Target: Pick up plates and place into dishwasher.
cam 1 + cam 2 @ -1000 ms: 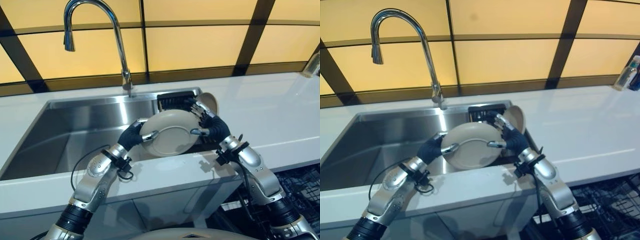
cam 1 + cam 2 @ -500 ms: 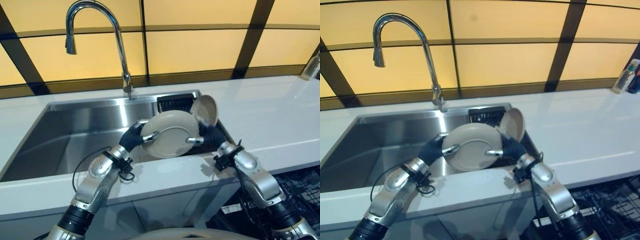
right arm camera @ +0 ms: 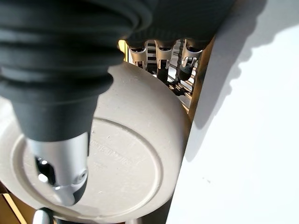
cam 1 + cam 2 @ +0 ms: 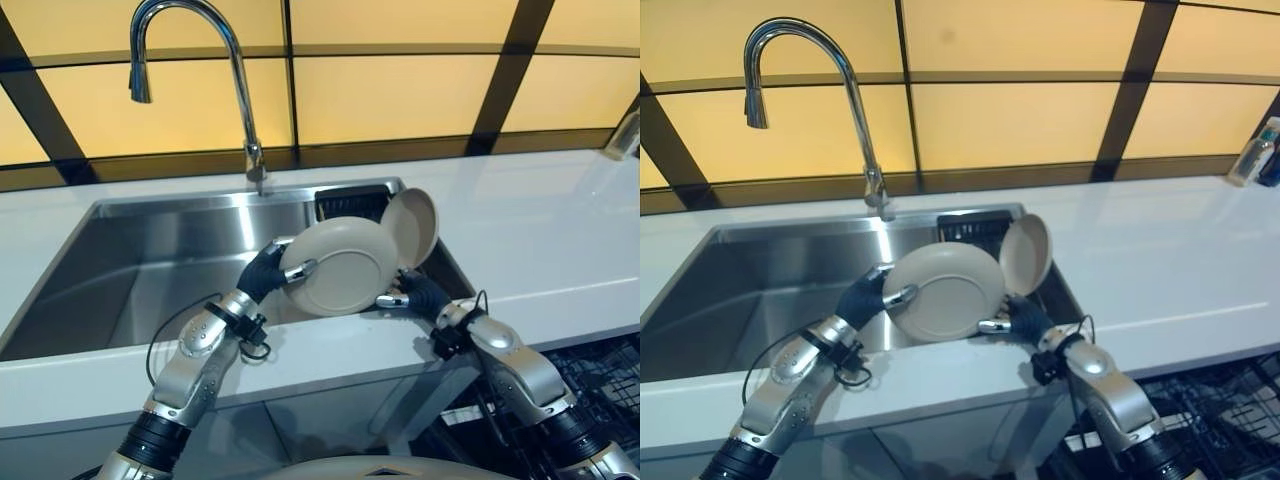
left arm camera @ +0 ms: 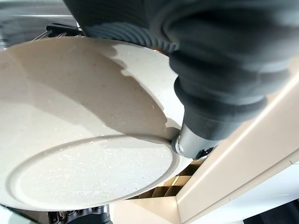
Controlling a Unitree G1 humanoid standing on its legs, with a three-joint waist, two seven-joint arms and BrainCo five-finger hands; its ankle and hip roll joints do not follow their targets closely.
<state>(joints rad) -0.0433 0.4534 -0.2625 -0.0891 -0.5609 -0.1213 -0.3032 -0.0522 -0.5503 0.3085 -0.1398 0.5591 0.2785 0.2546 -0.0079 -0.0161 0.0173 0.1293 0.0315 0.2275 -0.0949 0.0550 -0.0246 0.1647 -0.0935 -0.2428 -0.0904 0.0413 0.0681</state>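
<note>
- Currently, the left hand [image 4: 264,273] grips a beige plate [image 4: 340,266] at its left rim, with the thumb laid across the near face and the remaining fingers behind the rim.
- The plate is held tilted on edge above the right part of the stainless sink [image 4: 150,250], clear of the basin floor.
- In the left wrist view, the thumb [image 5: 190,142] presses on the plate's underside [image 5: 79,130], just beside the raised foot ring.
- The right hand [image 4: 412,293] sits below the plate's lower right edge, over the front rim of the sink.
- One silver finger of the right hand points left, under the plate; whether it touches the plate cannot be told.
- In the right wrist view, the right hand's thumb [image 3: 63,175] lies across the plate's underside [image 3: 126,158], and its other fingers [image 3: 161,53] stand straight, past the far rim.
- The right hand's fingers are therefore extended rather than curled, and no clasp on the plate is visible.
- A second beige plate [image 4: 412,226] stands upright behind and to the right of the held plate, leaning at the right end of the sink.
- A black rack [image 4: 350,201] sits in the back right corner of the sink, partly covered by both plates.
- A chrome gooseneck faucet [image 4: 215,60] rises from the back edge of the sink, left of the rack.
- White countertop [image 4: 540,225] surrounds the sink, on the right and along the front.
- The dark wire basket of a dishwasher [image 4: 600,370] shows below the counter edge, beside the right arm.
</note>
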